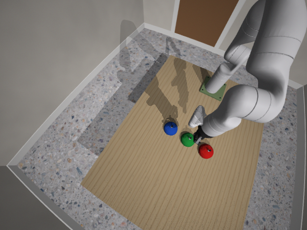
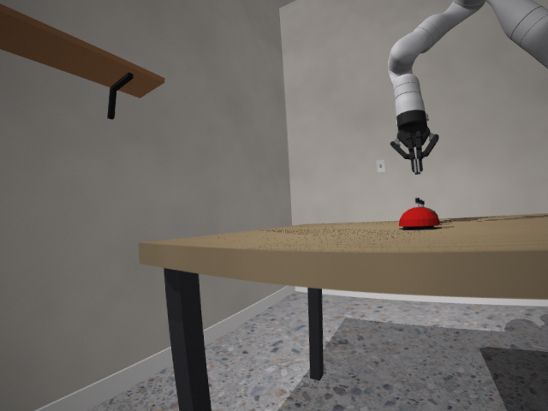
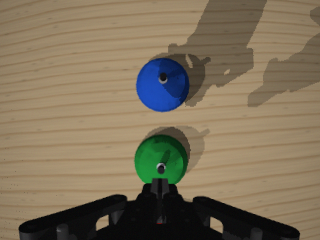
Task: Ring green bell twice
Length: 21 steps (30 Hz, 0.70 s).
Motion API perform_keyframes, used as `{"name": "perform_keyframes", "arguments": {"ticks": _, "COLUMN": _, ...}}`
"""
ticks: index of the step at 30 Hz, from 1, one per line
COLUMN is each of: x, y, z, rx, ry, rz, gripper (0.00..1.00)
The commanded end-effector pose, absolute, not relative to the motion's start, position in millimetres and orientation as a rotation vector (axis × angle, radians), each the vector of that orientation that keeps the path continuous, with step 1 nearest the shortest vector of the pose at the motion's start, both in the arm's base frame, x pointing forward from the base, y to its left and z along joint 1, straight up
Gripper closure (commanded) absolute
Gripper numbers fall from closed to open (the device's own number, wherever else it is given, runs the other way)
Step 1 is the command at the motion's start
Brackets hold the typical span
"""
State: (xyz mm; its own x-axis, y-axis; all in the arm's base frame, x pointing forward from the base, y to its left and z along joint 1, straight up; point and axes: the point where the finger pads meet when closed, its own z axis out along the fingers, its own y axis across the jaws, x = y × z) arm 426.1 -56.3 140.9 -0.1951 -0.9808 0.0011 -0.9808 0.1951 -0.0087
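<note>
The green bell [image 1: 187, 139] sits on the wooden table between a blue bell [image 1: 170, 128] and a red bell [image 1: 206, 151]. In the wrist view the green bell [image 3: 160, 159] lies just ahead of my fingertips, with its small button at its top. My gripper [image 2: 416, 167] is shut and empty, pointing straight down and hanging well above the bells. In the side view only the red bell [image 2: 419, 218] shows; the green one is hidden behind it. The gripper [image 3: 159, 194] holds nothing.
The blue bell [image 3: 162, 84] lies beyond the green one in the wrist view. The arm's green base plate [image 1: 213, 88] is at the table's far side. A wall shelf [image 2: 74, 66] hangs at the upper left, away from the table.
</note>
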Motion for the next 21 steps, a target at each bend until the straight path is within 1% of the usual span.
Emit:
{"name": "perform_keyframes", "arguments": {"ticks": 1, "x": 425.9, "y": -55.4, "z": 138.4, "rx": -1.993, "ry": 2.424, "rz": -0.01, "gripper": 1.0}}
{"name": "perform_keyframes", "arguments": {"ticks": 21, "x": 425.8, "y": -55.1, "z": 109.4, "rx": -1.993, "ry": 2.424, "rz": -0.01, "gripper": 1.0}}
